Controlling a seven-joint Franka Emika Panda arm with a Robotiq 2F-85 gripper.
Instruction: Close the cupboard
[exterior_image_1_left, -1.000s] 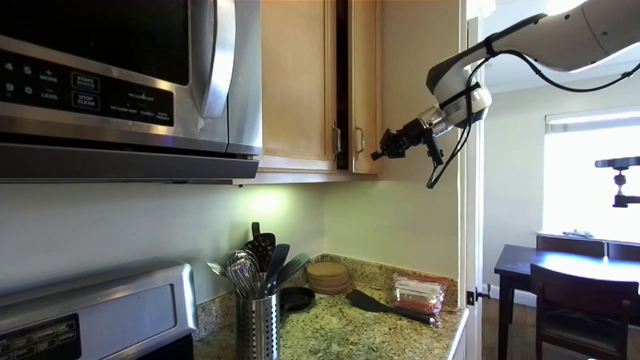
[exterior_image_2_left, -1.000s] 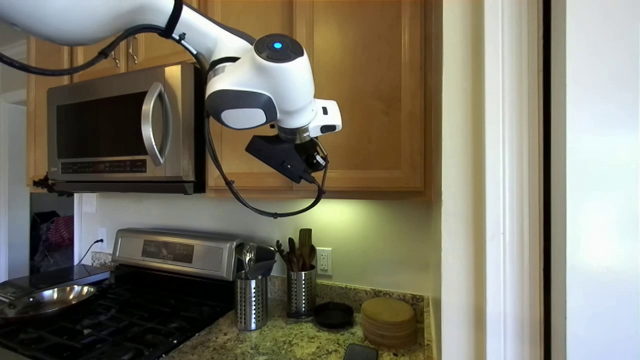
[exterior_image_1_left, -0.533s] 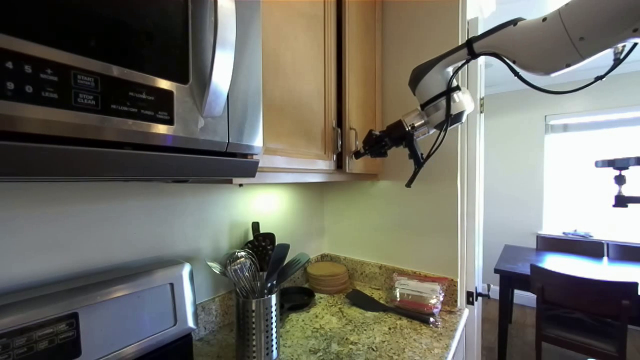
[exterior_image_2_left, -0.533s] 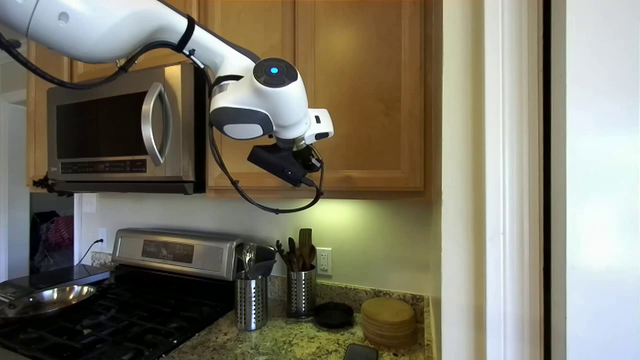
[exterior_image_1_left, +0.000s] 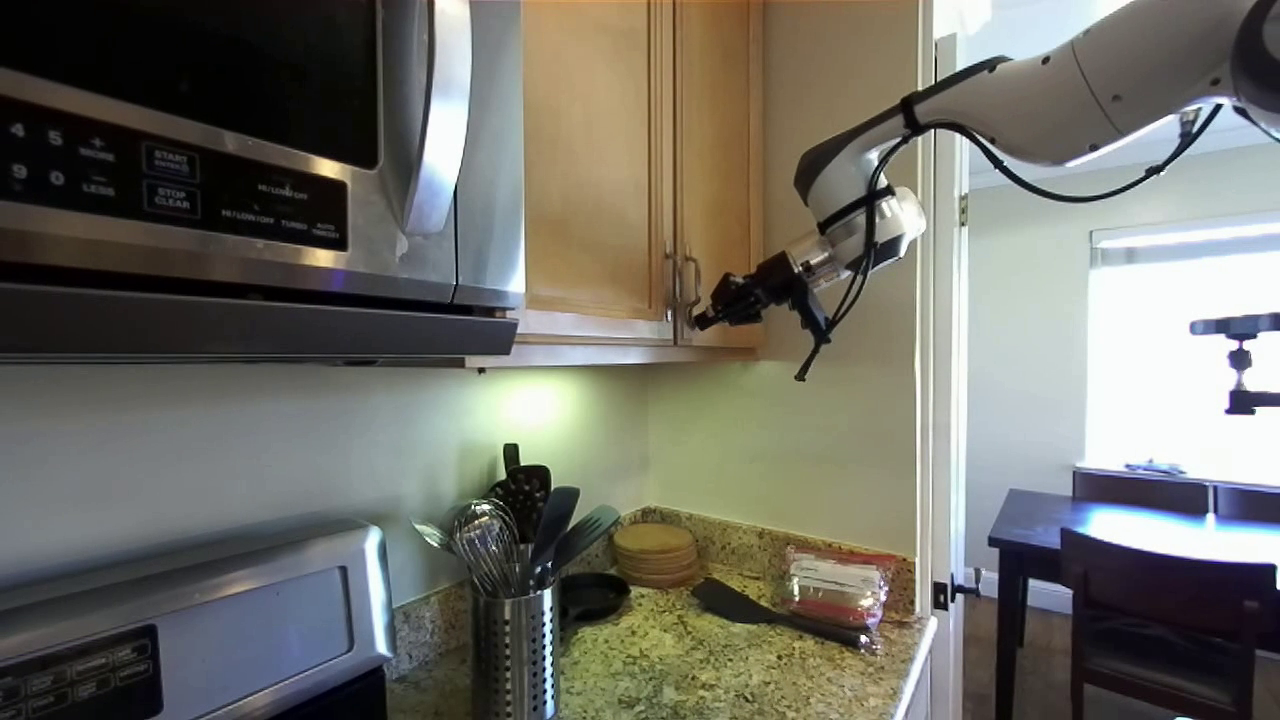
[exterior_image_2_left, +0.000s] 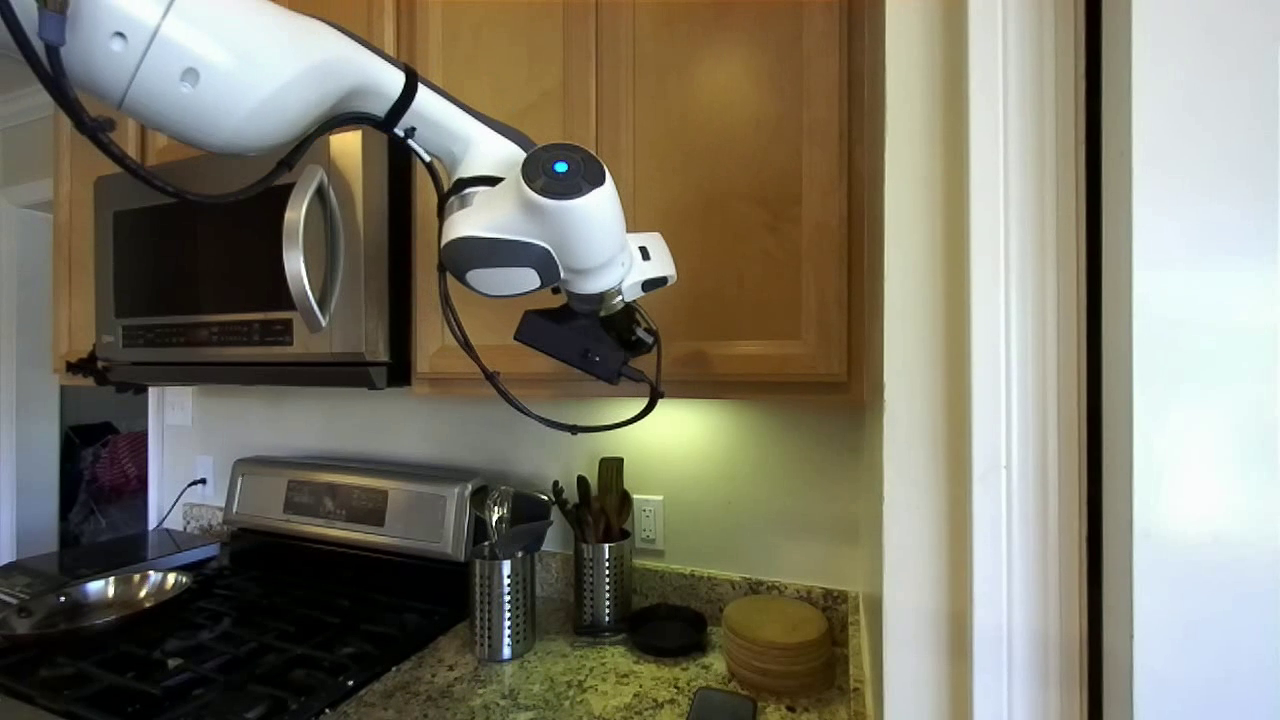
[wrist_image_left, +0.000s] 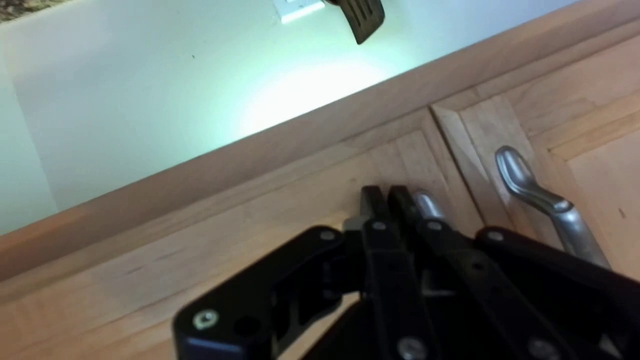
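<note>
Cupboard (exterior_image_1_left: 597, 160): smooth grained wood, satin finish; handles (wrist_image_left: 556, 205) polished metal. Gripper (wrist_image_left: 385, 194) mostly matt with bright metal screw heads (wrist_image_left: 205, 319); arm shell (exterior_image_2_left: 580, 230) smooth, glossy, looks like plastic. Microwave (exterior_image_2_left: 245, 260) brushed steel with a glossy panel (exterior_image_1_left: 225, 205), counter (exterior_image_1_left: 680, 660) speckled stone with a slight sheen, utensil holder (exterior_image_1_left: 515, 655) shiny perforated metal, bag (exterior_image_1_left: 838, 590) crinkled glossy plastic.

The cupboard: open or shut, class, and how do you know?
The cupboard looks shut: in an exterior view its doors meet, only a thin line between them.
</note>
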